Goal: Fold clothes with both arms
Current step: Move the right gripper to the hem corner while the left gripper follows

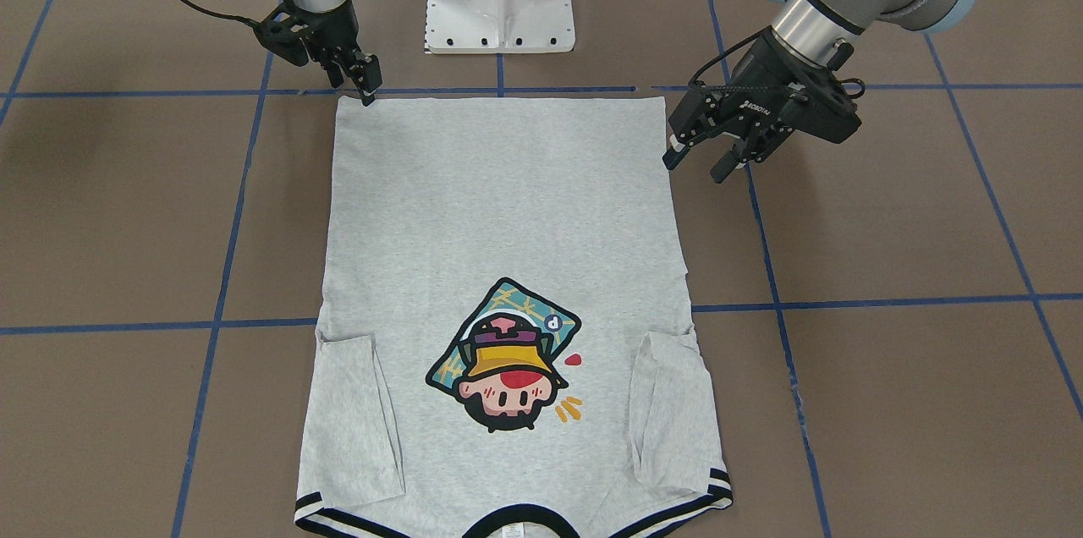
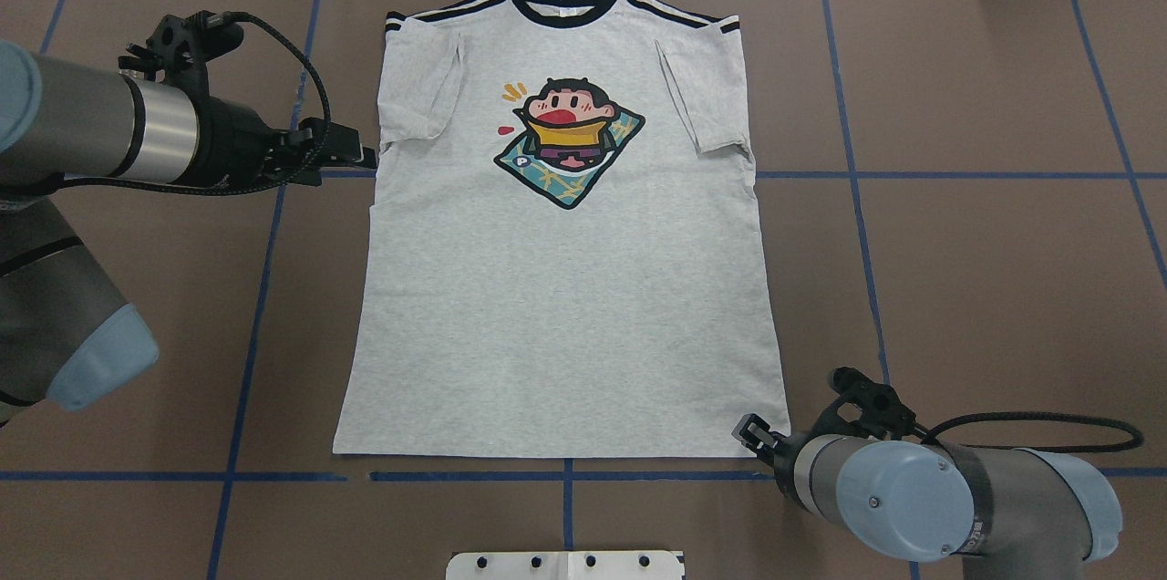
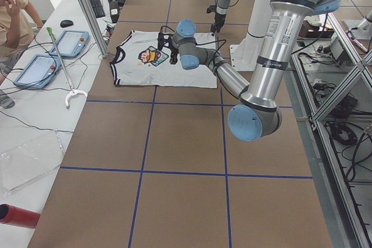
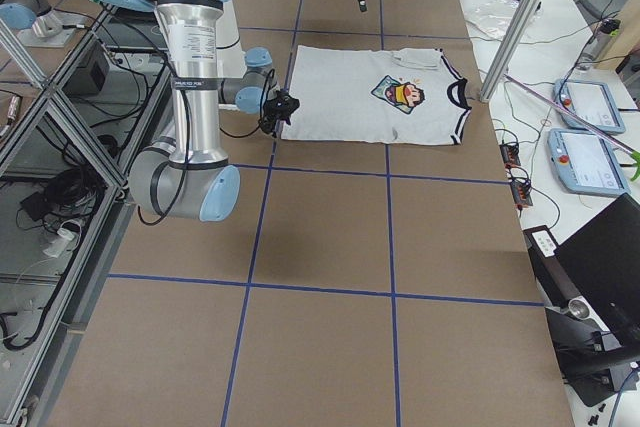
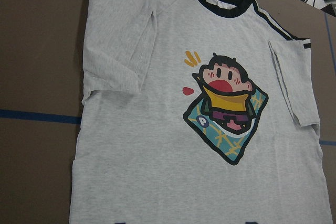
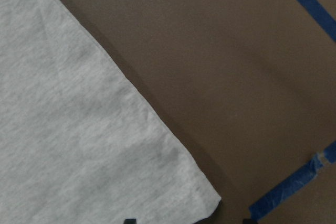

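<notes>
One brown table point(image 2: 1003, 288), gridded with blue tape point(image 2: 957, 175), carries a light grey T-shirt point(image 2: 565, 306). The shirt is spread flat and face up in the middle of the table, hem toward the robot and both sleeves folded inward over the chest. The left arm point(image 2: 109, 129) reaches in from the side. The right arm point(image 2: 912, 493) bends low at the near hem.

The left gripper point(image 1: 695, 164) hangs raised just off the shirt's left edge, fingers spread wide and holding nothing. The right gripper point(image 1: 365, 90) points down at the hem corner point(image 6: 207, 203). The right wrist view shows its fingertips apart with that corner between them, unpinched.

The cartoon print point(image 2: 570, 142) sits on the chest below the black collar point(image 2: 563, 13).
</notes>
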`<state>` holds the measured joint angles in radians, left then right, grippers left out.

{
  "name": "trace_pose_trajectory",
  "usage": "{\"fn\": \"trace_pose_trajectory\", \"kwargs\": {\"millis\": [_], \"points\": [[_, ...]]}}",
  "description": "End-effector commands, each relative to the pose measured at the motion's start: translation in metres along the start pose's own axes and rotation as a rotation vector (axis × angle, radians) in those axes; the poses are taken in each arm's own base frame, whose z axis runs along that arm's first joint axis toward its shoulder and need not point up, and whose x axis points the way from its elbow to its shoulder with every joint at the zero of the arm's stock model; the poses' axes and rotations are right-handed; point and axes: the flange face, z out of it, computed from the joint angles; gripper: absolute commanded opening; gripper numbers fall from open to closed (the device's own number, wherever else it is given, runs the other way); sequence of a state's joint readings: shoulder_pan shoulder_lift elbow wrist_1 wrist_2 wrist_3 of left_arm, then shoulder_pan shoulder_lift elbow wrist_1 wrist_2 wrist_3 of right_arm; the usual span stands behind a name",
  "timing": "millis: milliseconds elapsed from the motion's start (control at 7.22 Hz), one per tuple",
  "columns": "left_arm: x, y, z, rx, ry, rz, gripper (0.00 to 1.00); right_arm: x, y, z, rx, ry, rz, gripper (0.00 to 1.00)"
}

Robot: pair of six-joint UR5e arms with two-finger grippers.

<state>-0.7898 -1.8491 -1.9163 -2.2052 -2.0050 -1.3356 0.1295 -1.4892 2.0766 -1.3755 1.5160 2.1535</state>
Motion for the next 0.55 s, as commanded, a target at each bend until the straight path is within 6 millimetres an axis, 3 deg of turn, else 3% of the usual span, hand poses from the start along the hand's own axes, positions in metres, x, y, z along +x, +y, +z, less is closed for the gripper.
{"fn": "trace_pose_trajectory", "kwargs": {"millis": [0,139,277,416], "points": [[-0.0003,0.0004,-0.0009,0.0,0.0,-0.002,0.81,0.0017,0.0005,0.0059,0.008,0.014,-0.002,0.67],[0.0005,0.0002,-0.001,0.001,0.001,-0.002,0.81,0.0022,-0.0007,0.0063,0.01,0.016,-0.001,0.53],[-0.0002,0.0004,-0.001,0.001,0.001,-0.002,0.81,0.0027,-0.0029,0.006,0.013,0.016,0.001,0.32],[-0.0004,0.0004,-0.0009,0.0,0.0,-0.002,0.81,0.0027,-0.004,0.0036,0.012,0.013,0.002,0.05]]}}
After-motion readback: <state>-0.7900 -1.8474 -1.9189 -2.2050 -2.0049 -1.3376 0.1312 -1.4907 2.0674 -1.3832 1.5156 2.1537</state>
